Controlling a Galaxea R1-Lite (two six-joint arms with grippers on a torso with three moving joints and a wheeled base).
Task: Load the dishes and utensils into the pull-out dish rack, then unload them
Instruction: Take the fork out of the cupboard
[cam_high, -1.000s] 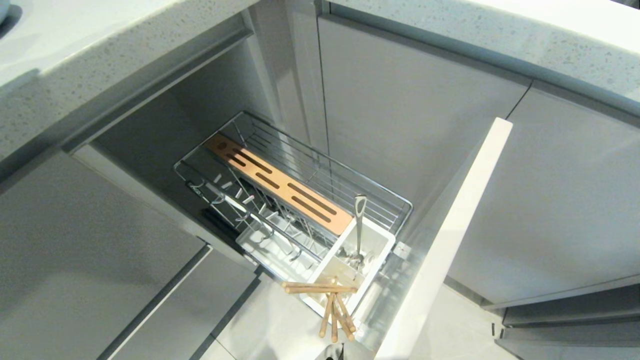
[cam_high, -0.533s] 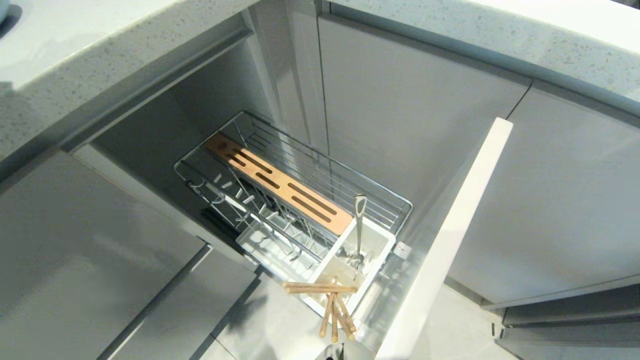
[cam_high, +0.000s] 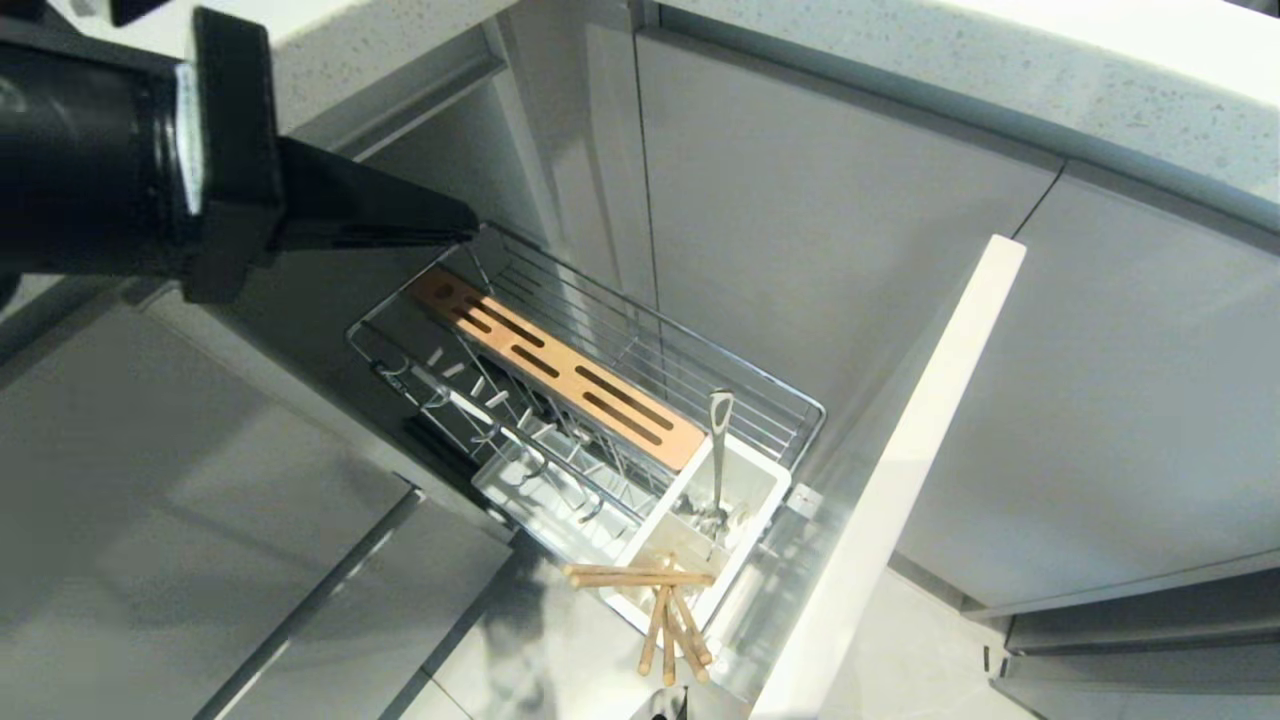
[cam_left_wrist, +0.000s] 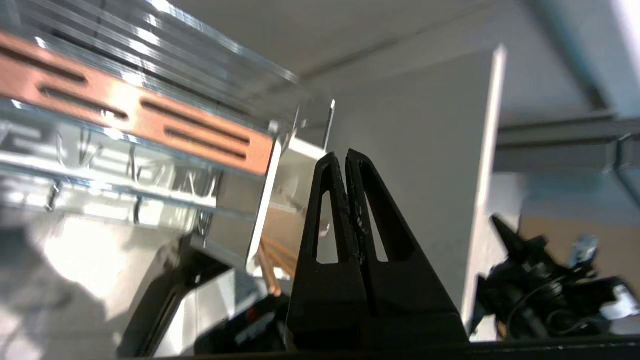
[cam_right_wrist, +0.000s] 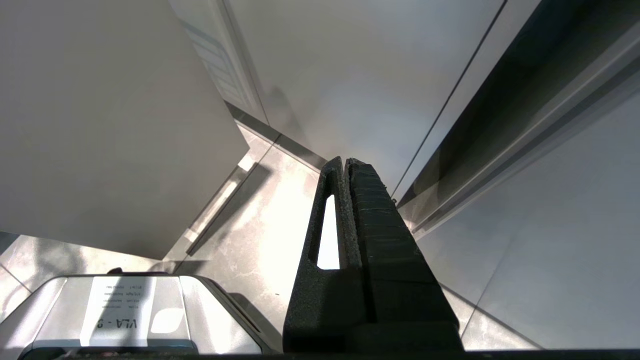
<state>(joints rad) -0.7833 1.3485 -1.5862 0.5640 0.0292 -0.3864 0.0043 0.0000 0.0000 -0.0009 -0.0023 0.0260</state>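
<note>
You will find the left gripper (cam_high: 465, 228) with its fingers (cam_left_wrist: 330, 210) pressed flat together and empty, extended from the upper left over the far-left end of the pull-out dish rack (cam_high: 640, 335), above the slotted wooden strip (cam_high: 560, 372). In the rack's near end, the white caddy (cam_high: 748, 500) holds the silver utensil (cam_high: 718, 450) upright, and the chopsticks (cam_high: 640, 577) lie across the caddy's near rim, with further wooden sticks leaning just below them. The right gripper (cam_right_wrist: 345, 165) is likewise clenched on nothing, pointing along the cabinet fronts (cam_right_wrist: 350, 75) above the floor (cam_right_wrist: 260, 225).
</note>
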